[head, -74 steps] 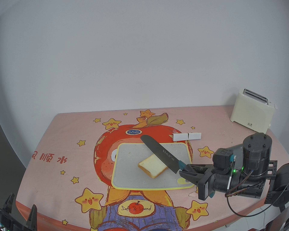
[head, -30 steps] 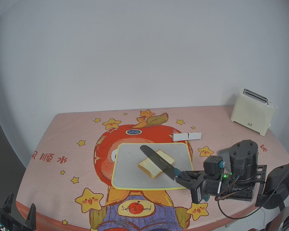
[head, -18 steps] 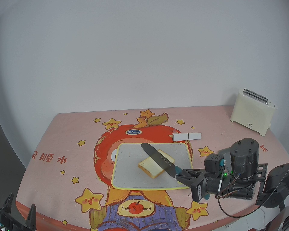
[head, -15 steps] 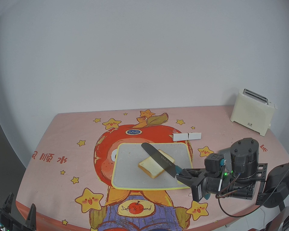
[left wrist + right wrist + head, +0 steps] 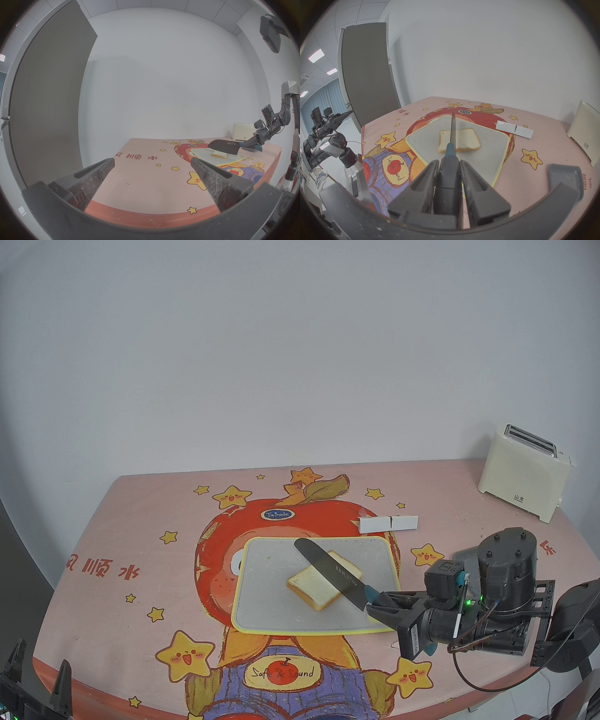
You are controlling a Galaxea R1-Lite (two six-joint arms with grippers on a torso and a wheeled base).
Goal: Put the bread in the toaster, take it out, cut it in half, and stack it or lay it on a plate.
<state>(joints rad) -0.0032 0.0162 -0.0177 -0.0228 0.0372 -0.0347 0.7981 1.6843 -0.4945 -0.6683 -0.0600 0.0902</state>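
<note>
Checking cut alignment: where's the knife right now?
In the head view the knife crosses diagonally over the bread on the cutting board, its handle held in the right gripper at the board's right near corner.

Bread point(image 5: 312, 587) lies on the cutting board point(image 5: 269, 609) (knife point(image 5: 328, 569) across it), toaster point(image 5: 525, 472) far right.

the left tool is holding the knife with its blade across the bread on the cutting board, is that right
Not quite. It is the right tool that holds the knife, not the left one; the head view shows this, and the right wrist view shows the handle clamped in it. The rest holds: the blade lies across the bread on the cutting board.
</note>
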